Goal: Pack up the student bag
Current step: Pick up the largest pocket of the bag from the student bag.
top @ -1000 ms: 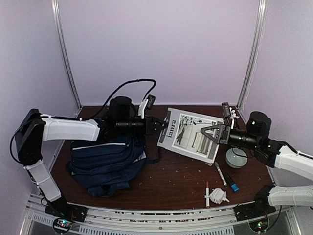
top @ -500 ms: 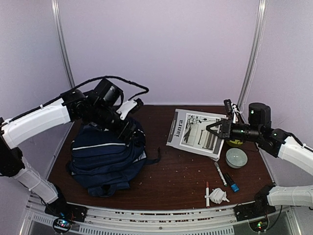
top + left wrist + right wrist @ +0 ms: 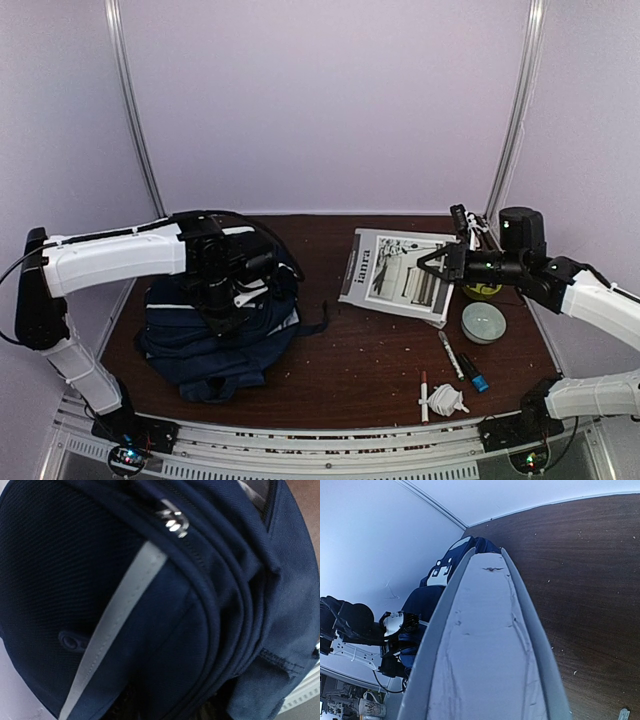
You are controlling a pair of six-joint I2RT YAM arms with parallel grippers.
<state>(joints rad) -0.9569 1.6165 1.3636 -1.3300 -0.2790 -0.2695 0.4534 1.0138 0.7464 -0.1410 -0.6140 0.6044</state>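
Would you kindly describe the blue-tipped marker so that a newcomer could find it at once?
Look to the right side of the brown table, just nearer than the pale round bowl. Among the pens lying there, the marker is the short black one with a bright blue end; its neighbours are slim and whitish.

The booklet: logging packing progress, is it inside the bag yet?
Out: the right end effector grips the booklet, well apart from the student bag.

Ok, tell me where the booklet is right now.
In the top view the booklet is right of centre, between the student bag and the grey bowl, its right edge gripped by the right gripper.
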